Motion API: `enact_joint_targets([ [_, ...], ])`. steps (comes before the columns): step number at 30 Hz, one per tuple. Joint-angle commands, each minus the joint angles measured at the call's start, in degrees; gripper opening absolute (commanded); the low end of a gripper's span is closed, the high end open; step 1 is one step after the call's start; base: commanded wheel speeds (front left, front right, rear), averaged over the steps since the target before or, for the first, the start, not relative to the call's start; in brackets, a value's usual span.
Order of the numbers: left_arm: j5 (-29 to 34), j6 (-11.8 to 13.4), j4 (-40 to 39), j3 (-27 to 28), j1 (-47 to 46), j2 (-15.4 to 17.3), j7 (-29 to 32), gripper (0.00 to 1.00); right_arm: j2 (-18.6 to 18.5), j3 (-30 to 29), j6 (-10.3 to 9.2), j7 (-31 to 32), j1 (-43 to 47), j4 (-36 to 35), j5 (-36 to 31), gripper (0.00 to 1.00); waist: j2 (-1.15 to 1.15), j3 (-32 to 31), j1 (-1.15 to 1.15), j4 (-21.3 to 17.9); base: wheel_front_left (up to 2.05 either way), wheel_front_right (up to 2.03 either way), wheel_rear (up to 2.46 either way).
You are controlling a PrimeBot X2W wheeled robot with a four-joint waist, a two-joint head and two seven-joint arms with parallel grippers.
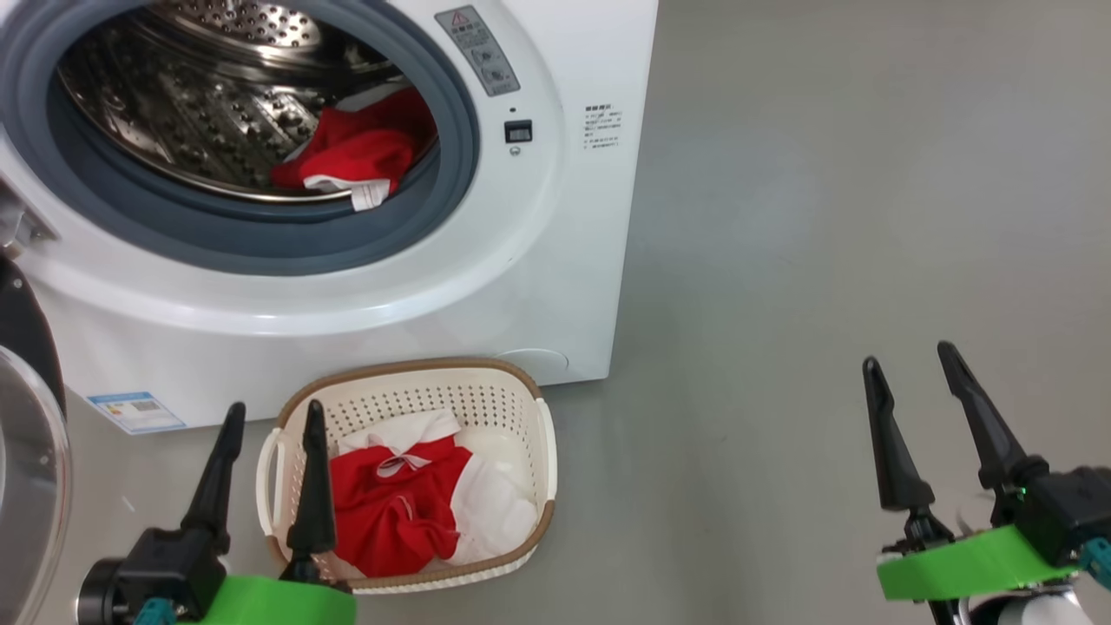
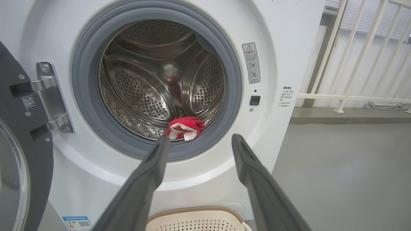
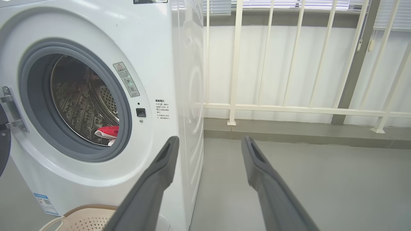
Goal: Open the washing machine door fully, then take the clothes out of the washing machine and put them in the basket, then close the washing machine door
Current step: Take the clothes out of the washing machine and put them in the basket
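Note:
The white washing machine (image 1: 555, 286) stands with its door (image 1: 26, 451) swung open to the left. Red clothes (image 1: 351, 156) with a white tag lie at the drum's front lip, also seen as clothes (image 2: 184, 127) in the left wrist view and clothes (image 3: 107, 131) in the right wrist view. The basket (image 1: 529, 408) sits on the floor below the opening and holds a red and white garment (image 1: 395, 508). My left gripper (image 1: 273, 417) is open over the basket's left side, holding nothing. My right gripper (image 1: 911, 360) is open and empty above bare floor far right.
Grey floor (image 1: 825, 217) stretches to the right of the machine. A cream railing (image 3: 289, 109) and a low ledge run behind it. The door's metal hinge (image 2: 48, 96) sticks out on the machine's left. A blue label (image 1: 137, 411) sits low on the front panel.

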Motion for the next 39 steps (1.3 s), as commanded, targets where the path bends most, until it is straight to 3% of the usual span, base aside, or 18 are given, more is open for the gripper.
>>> enact_joint_targets([
  [1,0.5,0.5,-2.0,2.0,0.1,0.5,-0.5,1.0,-0.5,0.8,0.35,-0.4,0.7,-1.6,0.4,1.0,0.0,-0.5,0.0,-0.1,0.0,0.0,0.0],
  [39,-1.2,2.6,-2.0,-0.2,4.0,0.5,-0.5,1.0,-0.5,-0.1,0.35,-0.4,4.8,-2.8,0.4,1.0,0.0,-3.2,0.0,-0.1,0.0,0.0,0.0],
])
